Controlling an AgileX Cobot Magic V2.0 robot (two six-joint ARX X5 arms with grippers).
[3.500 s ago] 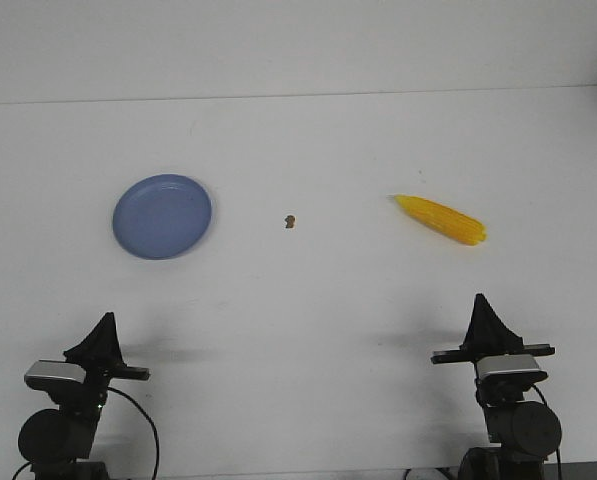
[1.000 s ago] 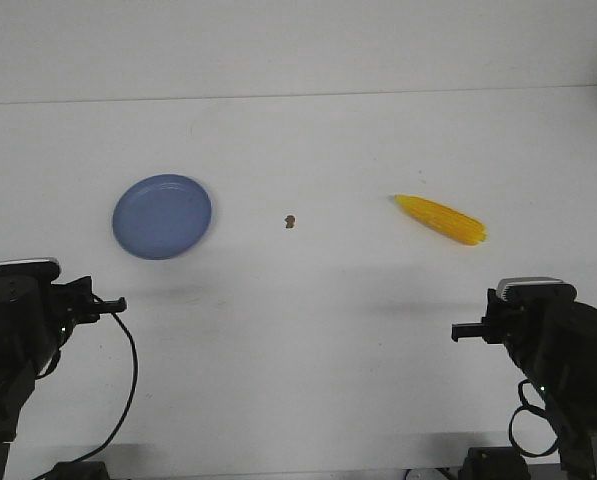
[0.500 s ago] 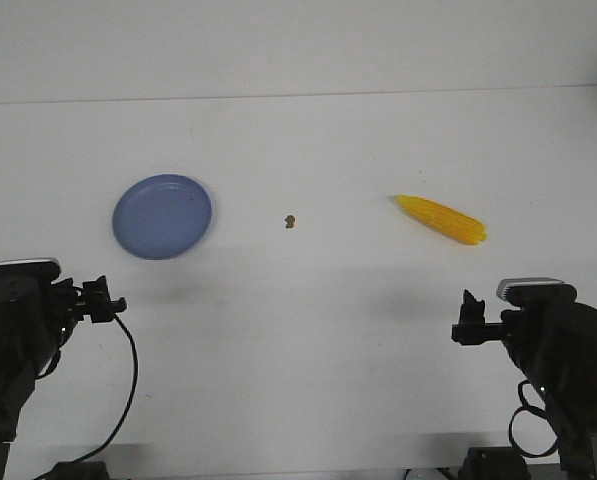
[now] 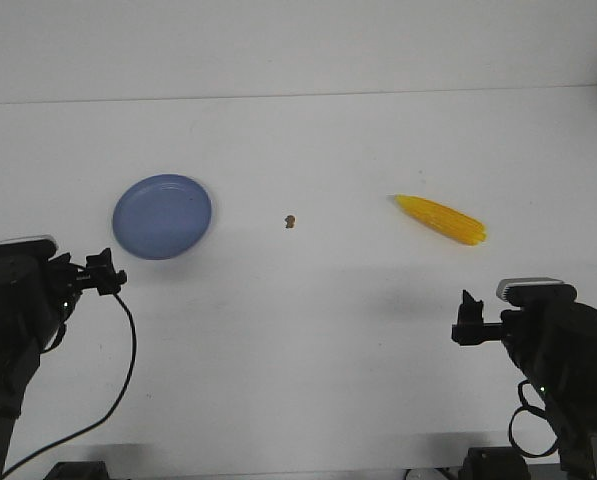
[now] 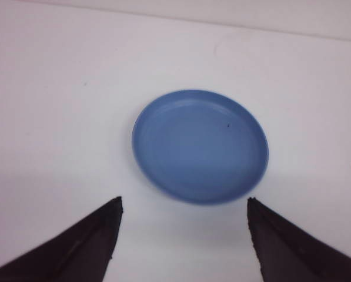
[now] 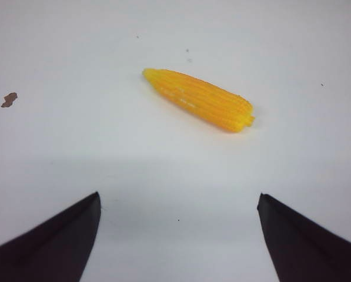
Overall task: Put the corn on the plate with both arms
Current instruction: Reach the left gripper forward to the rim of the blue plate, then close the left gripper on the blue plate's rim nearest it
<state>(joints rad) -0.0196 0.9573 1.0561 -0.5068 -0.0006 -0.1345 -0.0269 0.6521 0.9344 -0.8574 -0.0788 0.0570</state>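
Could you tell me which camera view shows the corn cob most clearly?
The right wrist view: the corn cob appears large, kernel rows visible. The front view shows it small; the left wrist view misses it.

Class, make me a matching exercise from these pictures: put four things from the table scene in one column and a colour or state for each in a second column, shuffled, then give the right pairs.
Column 1
1. corn
2. plate
3. small speck
4. right claw

Column 2
A. round, blue, with nothing on it
B. open, holding nothing
C. brown, lying between the plate and the corn
D. yellow, lying on the white table, pointed end toward the middle

Pairs: 1-D, 2-A, 3-C, 4-B
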